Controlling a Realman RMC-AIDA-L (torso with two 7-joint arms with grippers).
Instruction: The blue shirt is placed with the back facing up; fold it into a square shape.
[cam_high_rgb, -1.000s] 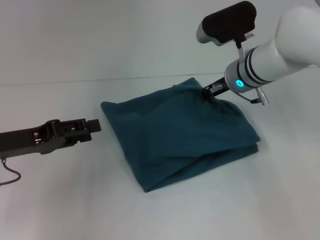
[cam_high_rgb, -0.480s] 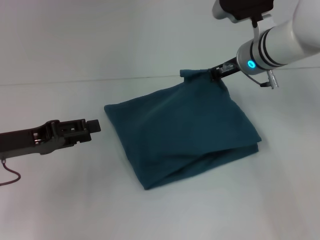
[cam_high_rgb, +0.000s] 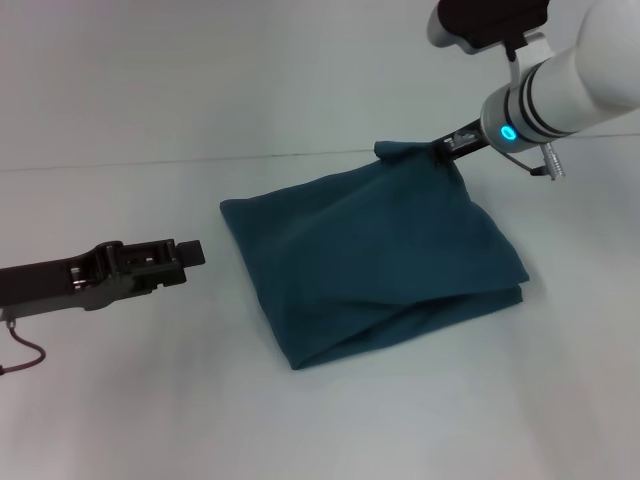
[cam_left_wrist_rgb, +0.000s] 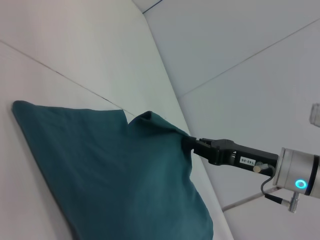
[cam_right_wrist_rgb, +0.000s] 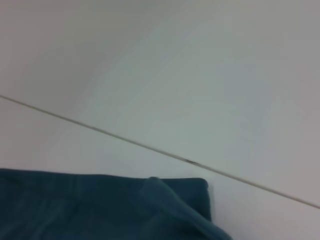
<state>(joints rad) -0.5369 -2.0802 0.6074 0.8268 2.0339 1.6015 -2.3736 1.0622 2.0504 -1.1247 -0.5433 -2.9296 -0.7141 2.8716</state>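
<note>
My right tool (cam_high_rgb: 447, 151) is clamped on the blue shirt (cam_high_rgb: 375, 255), lifting its far corner to square it; left tool (cam_high_rgb: 190, 252) parked aside, empty, how far open I cannot tell.

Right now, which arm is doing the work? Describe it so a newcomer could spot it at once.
Start at the blue shirt, folded on the white table. At its far corner the right gripper has its jaws shut on the raised fabric. Unlike the dark left gripper, which sits clear of the shirt, it hangs from a white arm with a glowing blue ring.
</note>
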